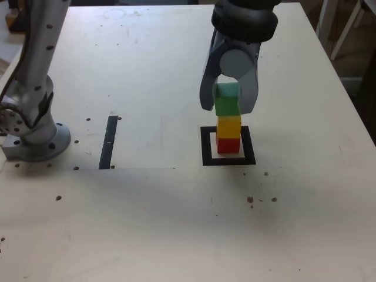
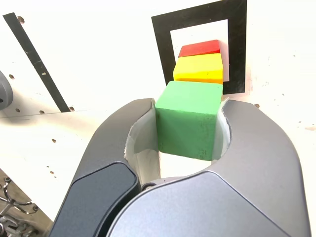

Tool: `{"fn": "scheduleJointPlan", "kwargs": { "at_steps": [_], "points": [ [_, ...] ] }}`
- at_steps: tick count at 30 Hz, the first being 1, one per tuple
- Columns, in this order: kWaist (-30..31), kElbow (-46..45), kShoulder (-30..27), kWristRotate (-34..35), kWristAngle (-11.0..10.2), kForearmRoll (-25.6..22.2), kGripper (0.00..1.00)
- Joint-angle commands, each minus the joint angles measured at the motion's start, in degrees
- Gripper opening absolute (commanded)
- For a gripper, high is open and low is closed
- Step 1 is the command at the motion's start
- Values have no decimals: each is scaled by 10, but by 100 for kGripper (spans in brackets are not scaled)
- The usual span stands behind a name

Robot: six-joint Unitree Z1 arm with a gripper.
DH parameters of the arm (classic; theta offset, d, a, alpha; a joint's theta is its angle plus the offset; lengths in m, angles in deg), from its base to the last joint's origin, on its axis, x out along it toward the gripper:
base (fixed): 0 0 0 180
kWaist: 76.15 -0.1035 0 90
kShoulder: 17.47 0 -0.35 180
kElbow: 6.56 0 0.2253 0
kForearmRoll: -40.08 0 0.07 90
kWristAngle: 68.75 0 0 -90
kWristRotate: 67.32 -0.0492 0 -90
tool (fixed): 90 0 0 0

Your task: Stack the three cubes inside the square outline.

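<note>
The gripper (image 1: 228, 100) hangs straight down over the square outline (image 1: 207, 147), its two grey jaws closed against the sides of the green cube (image 1: 227, 100). That cube sits directly above the yellow cube (image 1: 229, 126), which rests on the red cube (image 1: 228, 144) inside the outline's white centre. The column's long axis runs vertically, in line with the gripper above it, so any coming release or lift turns on that single upright line.

In the exterior view the green cube's underside appears to meet the top of the yellow one, though whether it bears down fully or hovers a hair above cannot be told from this angle. The wrist view shows the green cube (image 2: 190, 118) clamped between the jaws, with the yellow cube (image 2: 200, 68) and red cube (image 2: 201, 48) stepped away beneath it and the square outline (image 2: 160, 44) framing them (the green looks set slightly off from the yellow there, which may only be the camera's slant).

Well apart, toward the exterior view's left, a straight black strip (image 1: 109, 141) lies on the pale table (image 1: 176, 223), and beyond it stands the arm's grey base (image 1: 32, 132). Nothing stands near the stack; the only hazard, by judgement, is the jaws dragging the green cube sideways as they part.
</note>
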Motion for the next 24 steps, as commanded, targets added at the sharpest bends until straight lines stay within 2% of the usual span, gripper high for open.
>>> {"fn": "scheduleJointPlan", "kwargs": {
  "at_steps": [1, 3, 4, 6, 17, 24],
  "points": [
    [-2, -2, 4, 0, -2, -6, 69],
    [-4, -3, 4, 0, -3, -5, 88],
    [-5, -4, 4, 1, -3, -5, 94],
    [-7, -5, 4, 1, -5, -5, 99],
    [-10, -12, -8, 2, -10, -6, 99],
    [-10, -53, -60, 8, -25, -6, 99]
  ]
}}
